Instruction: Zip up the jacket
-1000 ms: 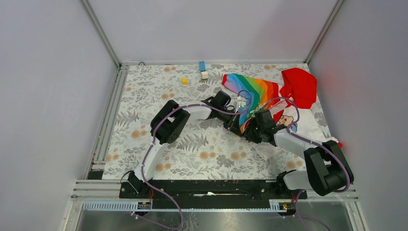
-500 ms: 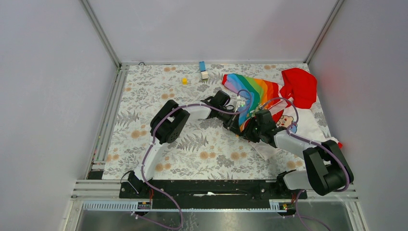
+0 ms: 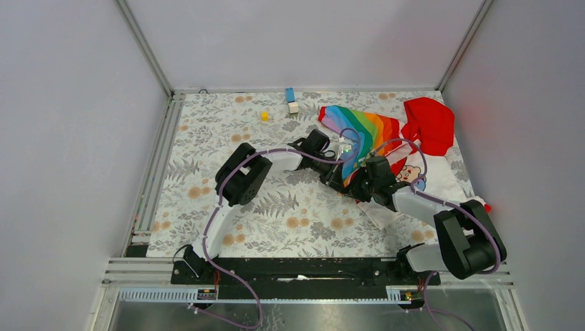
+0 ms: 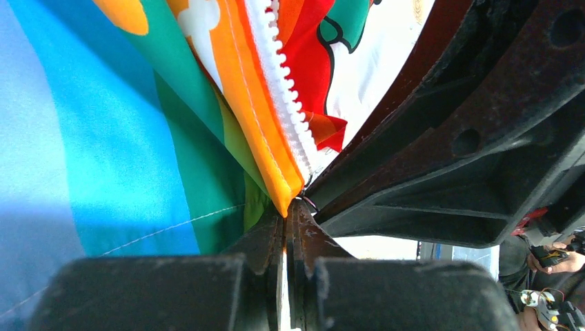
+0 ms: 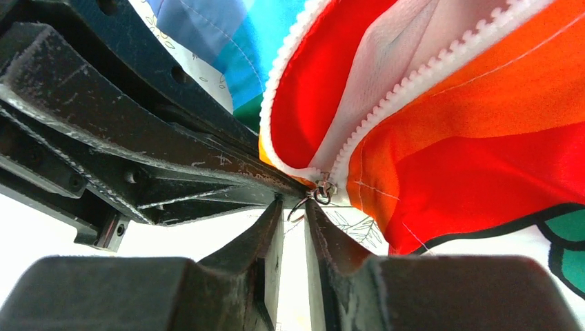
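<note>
While the left hand (image 4: 286, 207) pinches the jacket (image 4: 103, 138) hem, the right hand (image 5: 293, 201) is closing on its zipper pull (image 5: 321, 187).

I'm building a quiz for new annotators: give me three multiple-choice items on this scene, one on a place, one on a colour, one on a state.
1. Where on the table does the jacket lie?
A near left
B far right
C centre front

2. What colour are the zip teeth?
A white
B black
C yellow

3. How do the teeth stand?
A meshed to the top
B meshed halfway
C apart

Answers:
1 B, the top view shows it by the far right corner.
2 A, both wrist views show white teeth.
3 C, the right wrist view shows the two rows parting right from the bottom end.
</note>
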Robot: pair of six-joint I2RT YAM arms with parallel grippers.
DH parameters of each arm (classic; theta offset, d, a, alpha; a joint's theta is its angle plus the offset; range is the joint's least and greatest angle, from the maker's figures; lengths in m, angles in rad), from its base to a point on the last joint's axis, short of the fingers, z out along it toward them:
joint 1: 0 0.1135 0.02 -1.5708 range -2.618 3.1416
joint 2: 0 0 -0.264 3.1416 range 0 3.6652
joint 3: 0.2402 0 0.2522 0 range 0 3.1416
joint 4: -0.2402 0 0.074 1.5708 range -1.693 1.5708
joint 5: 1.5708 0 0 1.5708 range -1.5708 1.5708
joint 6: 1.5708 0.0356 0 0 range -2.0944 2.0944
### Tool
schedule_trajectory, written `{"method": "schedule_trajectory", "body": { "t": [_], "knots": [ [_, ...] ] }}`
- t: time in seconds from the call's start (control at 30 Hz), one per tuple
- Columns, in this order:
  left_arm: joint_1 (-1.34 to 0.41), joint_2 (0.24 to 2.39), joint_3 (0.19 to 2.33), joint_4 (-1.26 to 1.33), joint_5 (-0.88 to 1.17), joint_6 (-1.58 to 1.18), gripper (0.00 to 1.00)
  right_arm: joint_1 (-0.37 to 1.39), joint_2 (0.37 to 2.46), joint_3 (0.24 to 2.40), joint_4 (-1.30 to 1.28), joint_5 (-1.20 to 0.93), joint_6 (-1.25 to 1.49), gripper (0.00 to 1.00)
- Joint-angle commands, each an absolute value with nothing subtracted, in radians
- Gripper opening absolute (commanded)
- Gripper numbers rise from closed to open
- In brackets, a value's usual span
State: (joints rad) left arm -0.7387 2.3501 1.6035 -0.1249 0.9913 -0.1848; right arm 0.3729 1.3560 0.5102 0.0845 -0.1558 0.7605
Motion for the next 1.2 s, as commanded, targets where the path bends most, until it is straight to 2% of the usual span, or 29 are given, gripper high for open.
{"method": "schedule_trajectory", "body": {
  "t": [0.0,0.27,0.4,0.43,0.67,0.93,1.03,1.17],
  "knots": [
    [-0.742,2.373,1.608,-0.122,0.993,-0.171,0.0,0.37,1.369,0.506,0.113,-0.135,0.768,0.22],
    [-0.743,2.372,1.608,-0.123,0.995,-0.17,0.0,0.37,1.364,0.502,0.115,-0.107,0.799,0.18],
    [-0.744,2.372,1.608,-0.126,0.99,-0.169,0.0,0.371,1.353,0.493,0.148,-0.117,0.836,0.01],
    [-0.744,2.372,1.609,-0.127,0.986,-0.169,0.0,0.369,1.341,0.494,0.143,-0.108,0.846,0.0],
    [-0.75,2.377,1.619,-0.149,0.948,-0.159,0.0,0.364,1.267,0.601,-0.097,-0.051,0.97,0.0],
    [-0.767,2.373,1.619,-0.171,0.925,-0.138,0.0,0.299,1.469,0.771,-0.266,-0.252,1.221,0.0],
    [-0.767,2.372,1.614,-0.172,0.916,-0.139,0.0,0.256,1.465,0.735,-0.197,-0.296,1.347,0.0],
    [-0.769,2.361,1.597,-0.151,0.907,-0.146,0.0,0.198,1.406,0.585,0.056,-0.319,1.558,0.0]
  ]
}}
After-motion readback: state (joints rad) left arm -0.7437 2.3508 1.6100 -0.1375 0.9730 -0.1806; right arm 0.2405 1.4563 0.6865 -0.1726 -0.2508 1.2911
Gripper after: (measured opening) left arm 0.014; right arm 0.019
